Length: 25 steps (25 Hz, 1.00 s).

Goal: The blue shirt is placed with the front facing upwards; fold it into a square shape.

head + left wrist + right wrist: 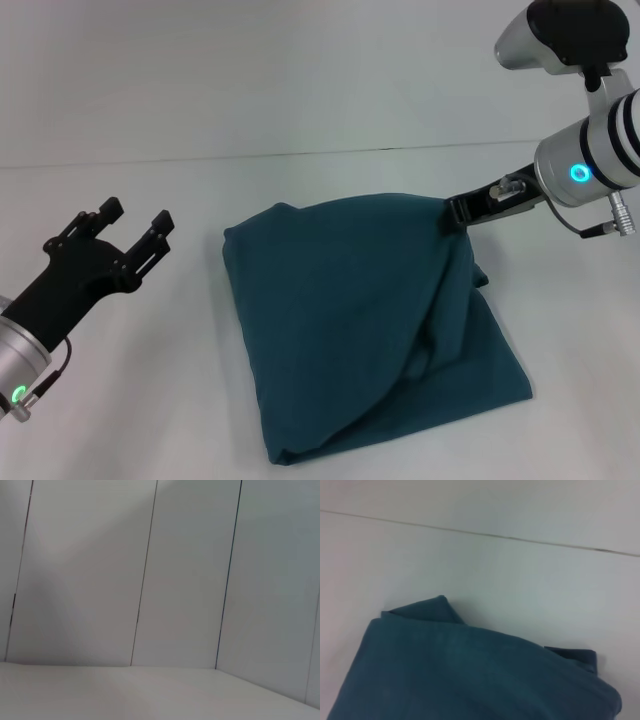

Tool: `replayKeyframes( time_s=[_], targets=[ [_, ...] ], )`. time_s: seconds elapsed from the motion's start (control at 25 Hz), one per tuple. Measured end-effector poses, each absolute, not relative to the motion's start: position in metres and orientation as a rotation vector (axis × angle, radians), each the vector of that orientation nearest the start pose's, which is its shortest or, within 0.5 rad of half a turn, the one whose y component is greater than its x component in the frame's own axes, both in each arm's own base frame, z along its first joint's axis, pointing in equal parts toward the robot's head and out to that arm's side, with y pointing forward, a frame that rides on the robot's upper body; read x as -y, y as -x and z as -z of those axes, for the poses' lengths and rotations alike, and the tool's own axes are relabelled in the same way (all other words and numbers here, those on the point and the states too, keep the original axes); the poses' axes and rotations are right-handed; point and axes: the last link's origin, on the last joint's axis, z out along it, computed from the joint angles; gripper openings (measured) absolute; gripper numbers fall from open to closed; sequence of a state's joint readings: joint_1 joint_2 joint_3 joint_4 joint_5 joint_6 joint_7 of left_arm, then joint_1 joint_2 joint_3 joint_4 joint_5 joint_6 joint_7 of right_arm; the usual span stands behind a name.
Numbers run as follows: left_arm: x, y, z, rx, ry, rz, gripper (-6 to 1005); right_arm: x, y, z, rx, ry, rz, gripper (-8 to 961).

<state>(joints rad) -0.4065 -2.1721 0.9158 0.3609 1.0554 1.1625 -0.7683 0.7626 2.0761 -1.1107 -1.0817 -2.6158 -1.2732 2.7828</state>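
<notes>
R gripper [458, 213] pinching far right corner of blue shirt [360, 330], lifted, part-folded on table [150, 400]. L gripper [130, 235] spread, hovering left, well apart.

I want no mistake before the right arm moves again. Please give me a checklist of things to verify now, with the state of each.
1. Right gripper holds the blue shirt at its far right corner: ok, fingers pinch the cloth.
2. Held corner lifted off the white table: ok, fabric drapes down from it.
3. Left gripper clear of the shirt: ok, open, apart on the left.
4. Shirt already square: not ok, bunched and uneven.
5. Print or collar showing: cannot tell.
</notes>
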Motion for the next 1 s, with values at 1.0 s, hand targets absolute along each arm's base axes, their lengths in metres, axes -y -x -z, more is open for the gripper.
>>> replayKeyframes(
  time_s=[1.0],
  targets=[
    [-0.337,0.288,0.032,0.619,1.972,0.917,720,-0.433,-0.206,-0.018,-1.413,2.116,0.058,189]
  ],
)
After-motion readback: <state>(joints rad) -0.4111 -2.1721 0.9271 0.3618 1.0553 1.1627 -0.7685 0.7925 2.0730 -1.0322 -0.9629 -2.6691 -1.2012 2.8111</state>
